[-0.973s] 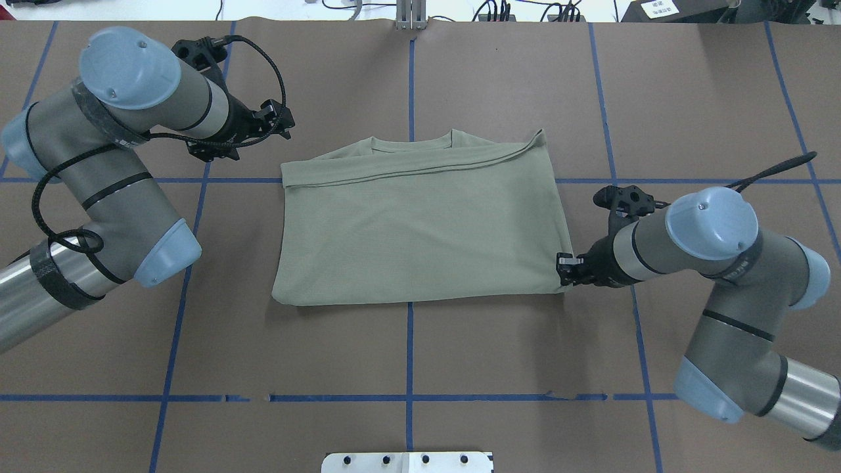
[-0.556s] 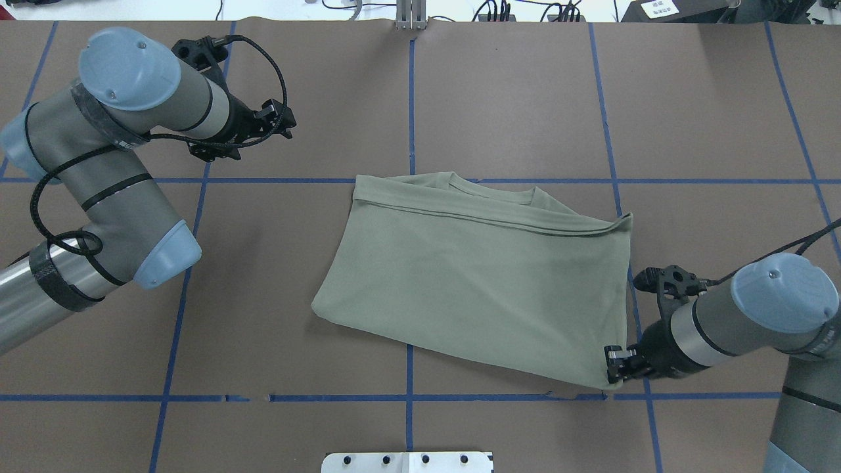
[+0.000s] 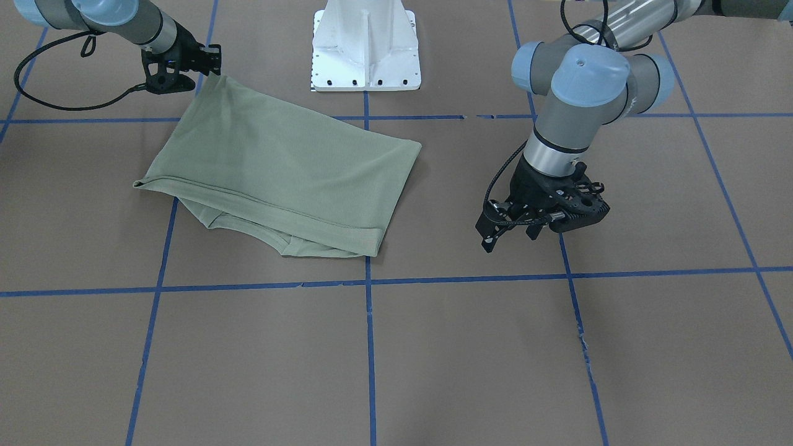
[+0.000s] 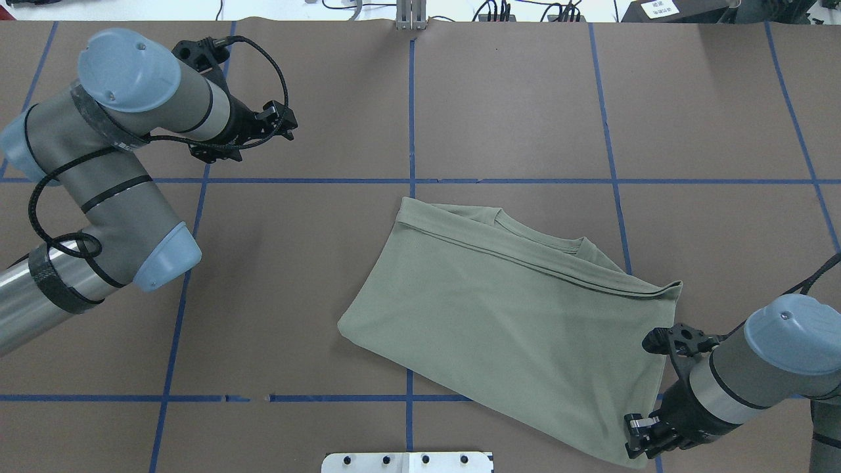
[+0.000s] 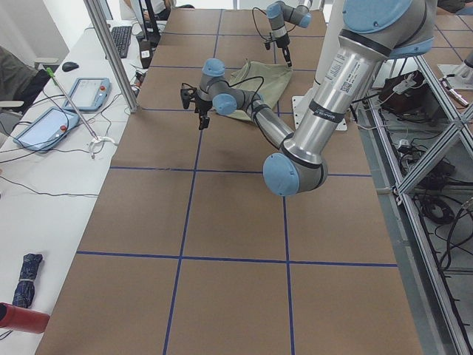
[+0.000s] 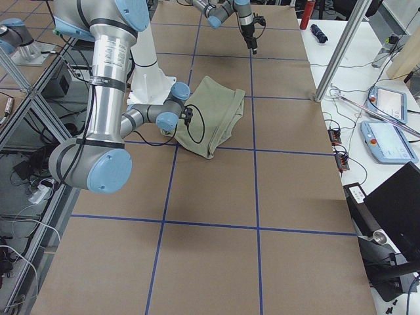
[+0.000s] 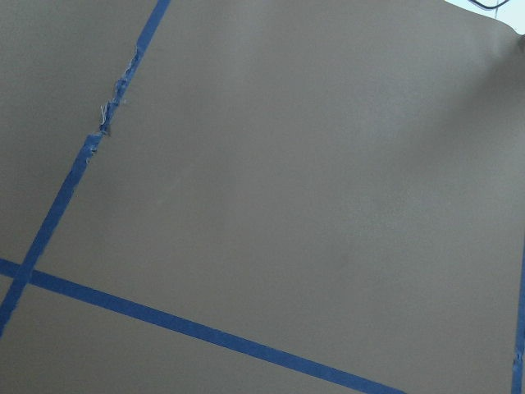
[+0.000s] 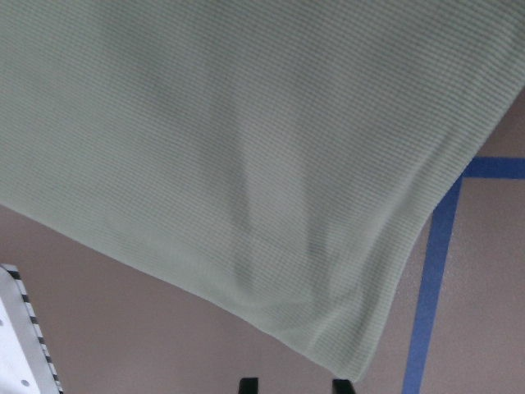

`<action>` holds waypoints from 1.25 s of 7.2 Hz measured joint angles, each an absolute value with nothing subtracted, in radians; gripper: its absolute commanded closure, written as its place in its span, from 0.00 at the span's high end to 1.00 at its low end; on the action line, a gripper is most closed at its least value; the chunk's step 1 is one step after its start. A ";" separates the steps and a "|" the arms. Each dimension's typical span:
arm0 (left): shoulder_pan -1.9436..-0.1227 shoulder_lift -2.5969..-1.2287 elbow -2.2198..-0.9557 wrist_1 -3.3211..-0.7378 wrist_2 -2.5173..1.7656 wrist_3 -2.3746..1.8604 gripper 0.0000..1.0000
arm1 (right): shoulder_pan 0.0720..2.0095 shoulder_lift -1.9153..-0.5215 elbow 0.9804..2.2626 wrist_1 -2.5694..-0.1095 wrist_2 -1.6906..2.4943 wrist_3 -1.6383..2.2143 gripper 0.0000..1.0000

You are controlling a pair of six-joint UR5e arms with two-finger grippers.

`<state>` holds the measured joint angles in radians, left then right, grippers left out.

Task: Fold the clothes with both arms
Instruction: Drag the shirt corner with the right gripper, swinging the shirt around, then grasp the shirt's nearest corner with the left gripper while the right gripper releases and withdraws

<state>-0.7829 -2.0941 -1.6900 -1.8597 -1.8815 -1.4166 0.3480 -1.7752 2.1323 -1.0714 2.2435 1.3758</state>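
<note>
Your right pincer (image 4: 636, 441), gripping the sage-green knit shirt (image 4: 512, 322) by one corner, dragged it rightward to reposition it. Your left pincer (image 4: 284, 121) hangs open, empty.

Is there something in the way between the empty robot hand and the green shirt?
No, nothing visible is in the way. Between the left gripper and the shirt there is only bare brown table with blue tape lines. The right gripper has just let go of the shirt's corner on the side away from the left gripper.
</note>
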 measured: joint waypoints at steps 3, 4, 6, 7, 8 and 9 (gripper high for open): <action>-0.650 -2.065 -1.763 -1.864 -1.895 -1.519 0.99 | 0.537 -1.717 2.160 -1.068 2.241 1.375 1.00; -0.591 -2.052 -1.800 -1.864 -1.898 -1.586 0.99 | 0.612 -1.683 2.159 -1.068 2.236 1.375 1.00; -0.468 -2.034 -1.838 -1.862 -1.896 -1.709 0.99 | 0.723 -1.632 2.154 -1.068 2.218 1.374 1.00; -0.407 -2.034 -1.837 -1.862 -1.894 -1.769 0.99 | 0.746 -1.616 2.149 -1.068 2.196 1.374 1.00; -0.370 -2.035 -1.832 -1.862 -1.891 -1.817 0.93 | 0.754 -1.604 2.140 -1.068 2.173 1.374 1.00; -0.352 -2.038 -1.827 -1.862 -1.882 -1.856 0.93 | 0.757 -1.595 2.130 -1.068 2.158 1.374 1.00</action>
<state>-0.3521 -2.0381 -1.8271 -1.8622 -1.8822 -1.8561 0.7566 -1.5952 2.1305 -1.0677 2.1580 1.3744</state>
